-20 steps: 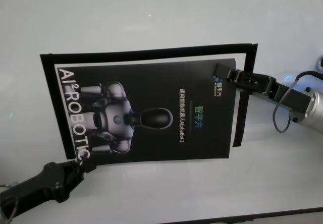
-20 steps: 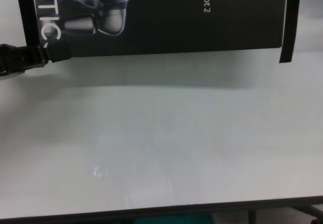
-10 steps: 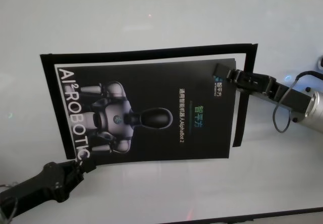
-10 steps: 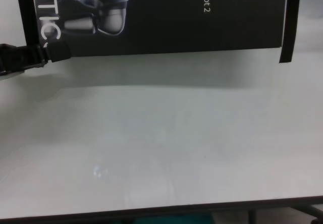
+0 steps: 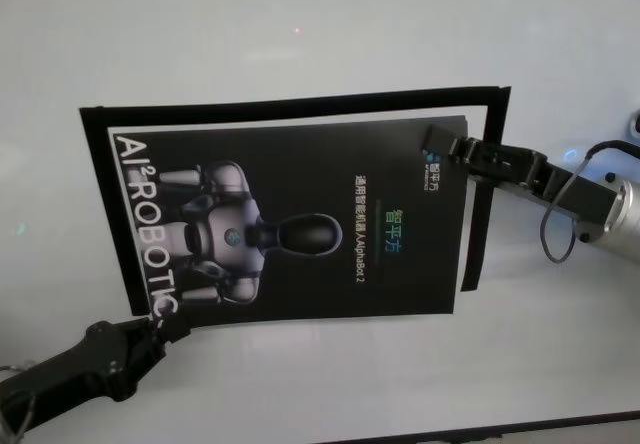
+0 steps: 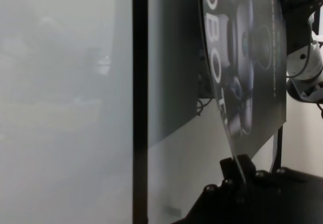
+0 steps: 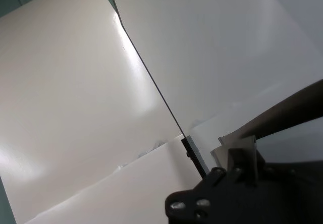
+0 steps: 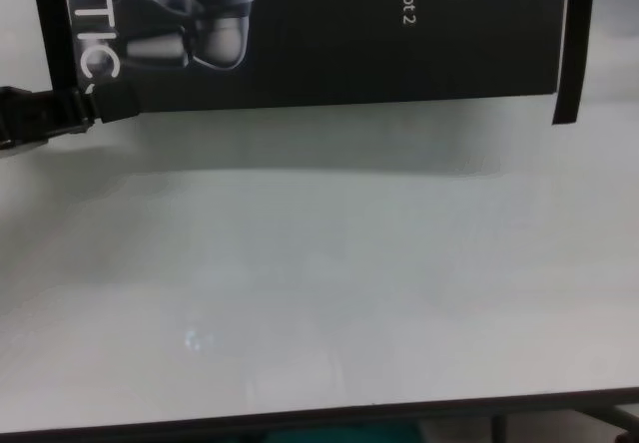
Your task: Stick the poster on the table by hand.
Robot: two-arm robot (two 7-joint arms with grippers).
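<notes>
The poster (image 5: 290,224) is a glossy black sheet with white lettering and a silver robot image, held over the white table (image 5: 300,24). Black tape strips run along its far edge (image 5: 300,104), left edge (image 5: 95,194) and right edge (image 5: 487,184). My left gripper (image 5: 165,324) is shut on the poster's near left corner. My right gripper (image 5: 437,148) is shut on its far right corner. The chest view shows the poster (image 8: 329,34) with a shadow under it, and the left gripper (image 8: 105,104). The left wrist view shows the poster (image 6: 252,42) edge-on in my left gripper (image 6: 237,176).
The table's dark near edge (image 8: 319,418) runs along the bottom of the chest view, with bare white tabletop (image 8: 319,263) between it and the poster. The right arm's cable loop (image 5: 560,234) hangs beside the right tape strip. The right wrist view shows my right gripper (image 7: 241,151) over white surfaces.
</notes>
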